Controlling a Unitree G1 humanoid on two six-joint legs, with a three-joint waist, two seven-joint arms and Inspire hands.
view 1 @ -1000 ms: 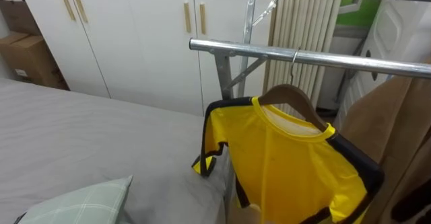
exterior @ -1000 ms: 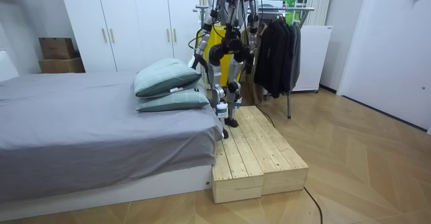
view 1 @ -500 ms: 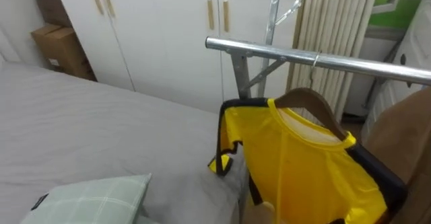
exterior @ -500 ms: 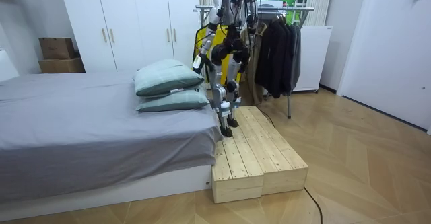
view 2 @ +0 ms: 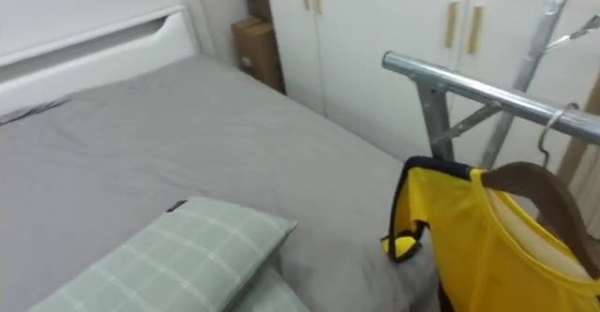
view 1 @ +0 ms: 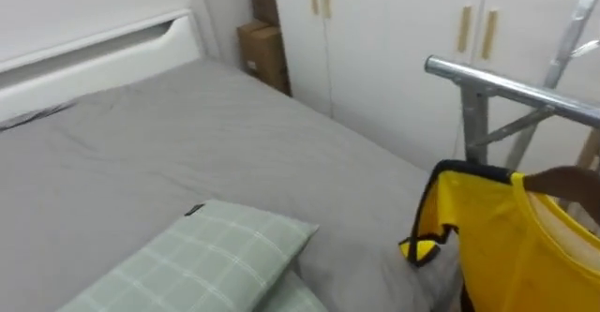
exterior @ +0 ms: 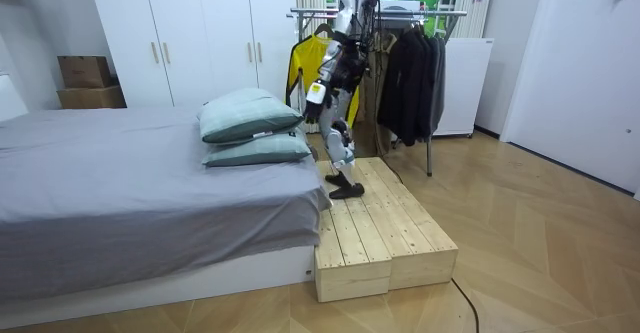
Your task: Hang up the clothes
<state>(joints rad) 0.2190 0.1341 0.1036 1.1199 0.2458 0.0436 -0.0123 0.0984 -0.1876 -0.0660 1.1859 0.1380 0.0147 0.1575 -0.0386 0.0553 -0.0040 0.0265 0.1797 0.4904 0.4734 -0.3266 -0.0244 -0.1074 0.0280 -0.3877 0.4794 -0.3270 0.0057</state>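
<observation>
A yellow shirt (view 2: 487,256) with dark trim hangs on a wooden hanger (view 2: 536,185), hooked over the silver rail (view 2: 459,85) of the clothes rack. In the room view the same yellow shirt (exterior: 299,65) hangs at the rack's end nearest the bed. I stand on the wooden platform (exterior: 385,235) between bed and rack, turned toward the bed, one foot lifted. My left hand (exterior: 314,92) hangs low at my side, away from the shirt.
A grey bed (view 1: 187,153) with green checked pillows (view 1: 202,260) and a white headboard (view 1: 103,45) lies before me. White wardrobes (view 1: 394,40) and cardboard boxes (view 1: 264,52) stand behind it. Dark coats (exterior: 412,71) hang further along the rack.
My view has swung left, from the rack to the bed and headboard. In the room view I have turned away from the rack and stepped along the platform. The shirt stays on the rail.
</observation>
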